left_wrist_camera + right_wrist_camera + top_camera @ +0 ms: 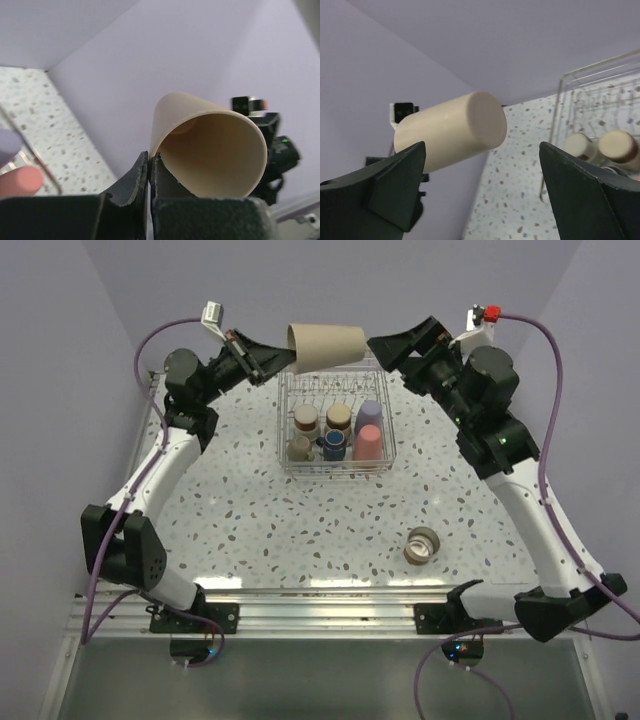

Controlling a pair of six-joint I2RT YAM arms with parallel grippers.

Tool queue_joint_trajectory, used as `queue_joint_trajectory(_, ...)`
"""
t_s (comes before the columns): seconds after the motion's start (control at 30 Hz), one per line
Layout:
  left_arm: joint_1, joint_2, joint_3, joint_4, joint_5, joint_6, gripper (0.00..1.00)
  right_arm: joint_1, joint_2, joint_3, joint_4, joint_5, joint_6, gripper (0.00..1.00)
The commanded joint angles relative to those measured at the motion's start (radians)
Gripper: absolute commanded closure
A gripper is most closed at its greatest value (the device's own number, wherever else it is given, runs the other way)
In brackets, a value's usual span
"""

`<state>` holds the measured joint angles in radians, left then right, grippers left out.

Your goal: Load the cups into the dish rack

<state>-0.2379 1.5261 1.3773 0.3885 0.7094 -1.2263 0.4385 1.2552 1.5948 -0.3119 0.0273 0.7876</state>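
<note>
Your left gripper (283, 357) pinches the rim of the tan cup (328, 345), clamped on the wall. The cup hangs on its side in the air above the far edge of the rack (282, 430), mouth toward the left arm. Your right gripper (388, 344) is spread wide just beside the cup's closed base, over the rack's far right corner; contact unclear. In the rack: lavender cup (370, 413), pink cup (369, 442), blue mug (334, 445), two cream-and-brown cups (306, 418), small beige mug. A metal cup (422, 545) lies on the table (250, 510), near-right of the rack, well apart.
</note>
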Motion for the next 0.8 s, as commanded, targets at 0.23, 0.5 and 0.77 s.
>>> queue_joint_trajectory(0.23,0.035,0.080,-0.057,0.696,0.035,-0.510,1.00,-0.014,0.211,-0.058,0.692,-0.270,0.544,0.02)
queue_joint_trajectory(0.5,0.031,0.097,-0.072,0.750,-0.056,-0.526,1.00,0.002,0.286,0.031,0.677,-0.267,0.549,0.02)
queue_joint_trajectory(0.77,0.011,0.115,-0.066,0.704,-0.076,-0.492,1.00,0.045,0.334,0.077,0.665,-0.262,0.542,0.39)
